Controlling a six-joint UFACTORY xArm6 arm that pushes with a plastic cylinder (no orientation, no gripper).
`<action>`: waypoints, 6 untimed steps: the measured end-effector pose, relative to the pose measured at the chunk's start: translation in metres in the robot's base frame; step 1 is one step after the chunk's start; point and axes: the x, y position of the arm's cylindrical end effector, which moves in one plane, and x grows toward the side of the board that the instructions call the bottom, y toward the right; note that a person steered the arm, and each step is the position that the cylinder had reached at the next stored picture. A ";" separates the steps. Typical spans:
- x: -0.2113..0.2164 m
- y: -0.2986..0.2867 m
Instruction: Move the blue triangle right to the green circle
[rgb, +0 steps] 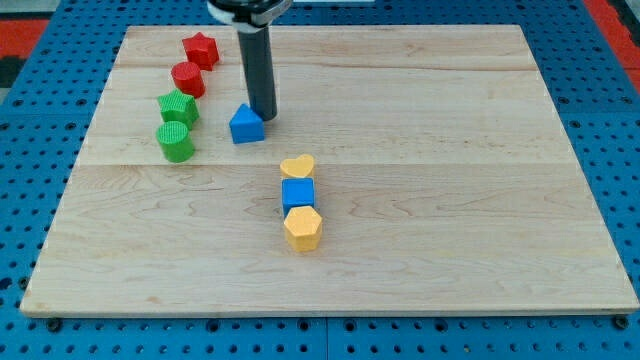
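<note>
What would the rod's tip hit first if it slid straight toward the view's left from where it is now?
My tip sits just right of the blue triangle, seemingly touching it, so that comes first. Beyond it lie the green circle and another green block, though depth is hard to judge.

No text, label, brand, number or sign can be read anywhere: the wooden surface, the coloured blocks and the dark rod carry no legible markings.
</note>
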 end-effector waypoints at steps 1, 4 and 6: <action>0.015 0.000; -0.019 -0.032; 0.014 -0.018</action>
